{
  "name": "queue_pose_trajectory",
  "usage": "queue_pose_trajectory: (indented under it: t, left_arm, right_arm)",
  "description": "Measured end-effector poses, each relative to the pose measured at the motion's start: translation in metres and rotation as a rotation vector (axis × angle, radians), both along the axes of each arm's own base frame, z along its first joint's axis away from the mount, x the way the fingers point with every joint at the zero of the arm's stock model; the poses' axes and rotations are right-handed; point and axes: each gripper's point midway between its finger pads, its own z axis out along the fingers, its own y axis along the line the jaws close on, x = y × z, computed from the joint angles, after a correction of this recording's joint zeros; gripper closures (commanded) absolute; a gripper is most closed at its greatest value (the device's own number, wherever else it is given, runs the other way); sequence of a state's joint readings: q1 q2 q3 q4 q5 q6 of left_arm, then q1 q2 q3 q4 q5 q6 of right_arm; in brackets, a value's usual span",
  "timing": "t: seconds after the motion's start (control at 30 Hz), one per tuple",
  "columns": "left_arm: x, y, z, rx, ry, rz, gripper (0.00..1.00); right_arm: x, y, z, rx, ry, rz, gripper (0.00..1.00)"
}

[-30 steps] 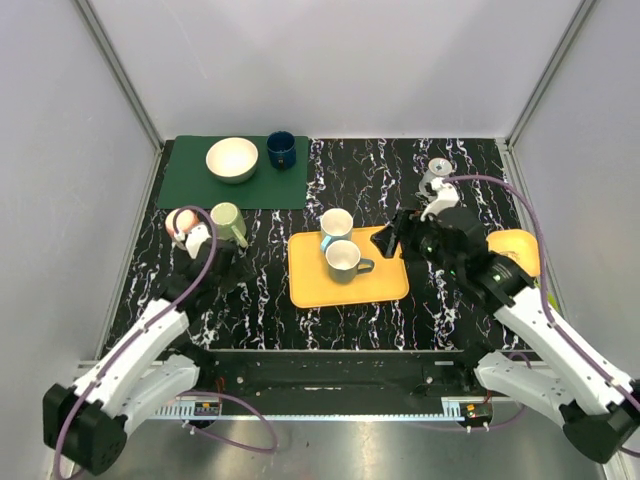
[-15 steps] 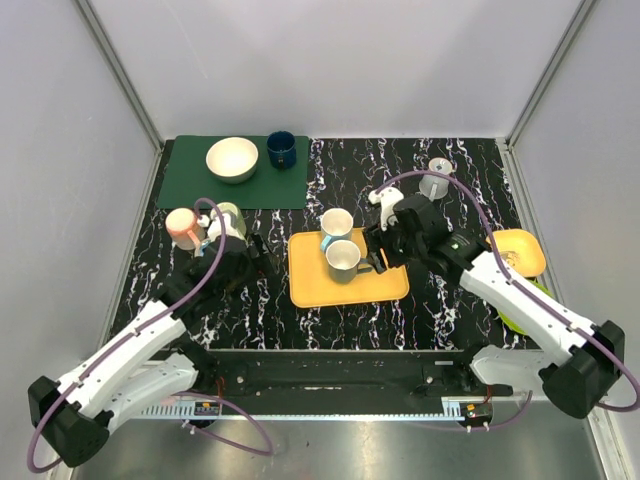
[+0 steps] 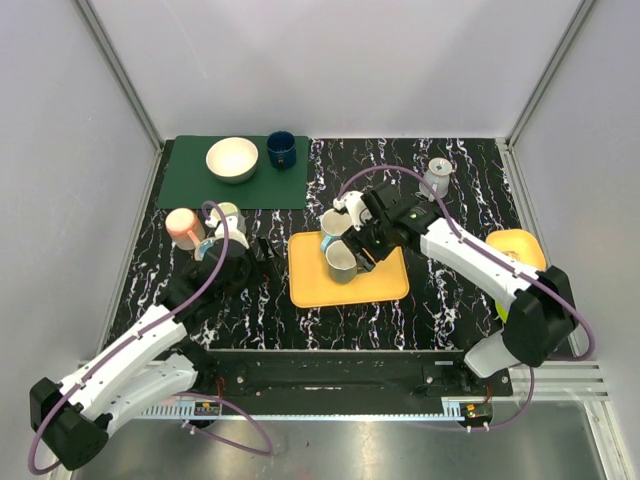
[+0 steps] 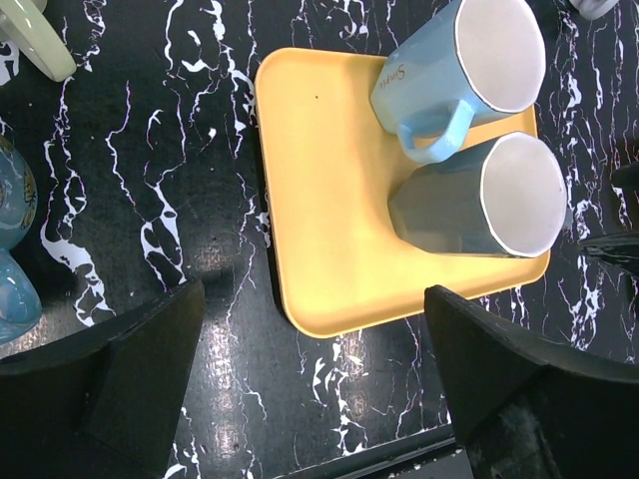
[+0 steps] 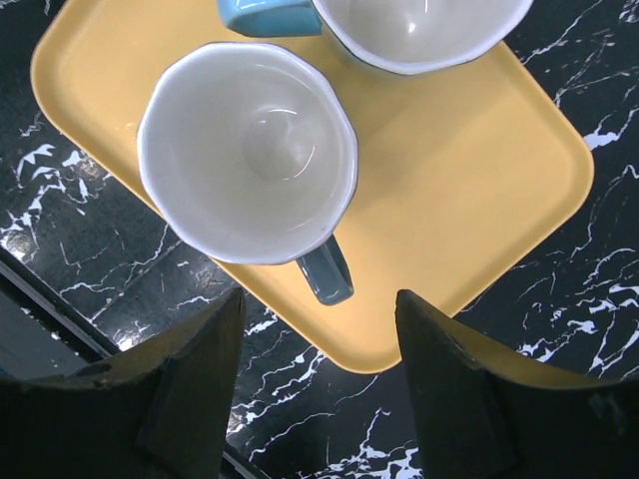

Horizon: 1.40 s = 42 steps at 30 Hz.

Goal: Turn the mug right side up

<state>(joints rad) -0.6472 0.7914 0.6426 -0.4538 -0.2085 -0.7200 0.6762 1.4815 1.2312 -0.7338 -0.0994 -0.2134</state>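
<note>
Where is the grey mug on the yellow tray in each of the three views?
Top external: the grey mug stands near the centre, on the near half of the yellow tray.
Left wrist: the grey mug is right of centre, near the tray's lower right corner.
Right wrist: the grey mug is upper left, seen from above, handle towards the bottom.
Shared landmark: the light blue mug right beside it on the tray.
</note>
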Motion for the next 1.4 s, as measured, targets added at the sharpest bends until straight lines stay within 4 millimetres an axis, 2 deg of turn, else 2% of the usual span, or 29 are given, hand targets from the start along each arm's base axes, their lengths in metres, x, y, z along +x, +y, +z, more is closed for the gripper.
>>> queue_pose_trajectory:
  t: [0.17, 0.37, 0.7, 0.9, 0.93, 1.03, 1.4]
  left_arm:
    - [-0.001, 0.000, 0.000, -0.001, -0.014, -0.010, 0.07]
    - [-0.001, 0.000, 0.000, 0.001, -0.017, -0.013, 0.07]
    - [0.002, -0.002, -0.003, 0.008, -0.013, -0.015, 0.07]
    - [0.003, -0.003, -0.009, 0.017, 0.005, -0.021, 0.07]
    - [0.003, -0.004, -0.009, 0.015, 0.004, -0.021, 0.07]
    - [0.002, -0.005, -0.011, 0.013, 0.007, -0.027, 0.08]
    - [0.002, -0.008, -0.013, 0.008, 0.012, -0.036, 0.09]
  right_arm:
    - [-0.003, 0.001, -0.020, -0.039, 0.056, 0.026, 0.34]
    - [-0.004, 0.001, -0.032, -0.055, 0.081, 0.037, 0.36]
    - [-0.002, 0.003, -0.057, -0.088, 0.127, 0.040, 0.49]
    - [0.000, 0.007, -0.059, -0.074, 0.127, 0.044, 0.58]
    - [0.000, 0.008, -0.058, -0.070, 0.127, 0.043, 0.64]
    - [0.001, 0.010, -0.059, -0.060, 0.125, 0.039, 0.71]
    - [-0.006, 0.019, -0.056, -0.024, 0.129, 0.018, 0.86]
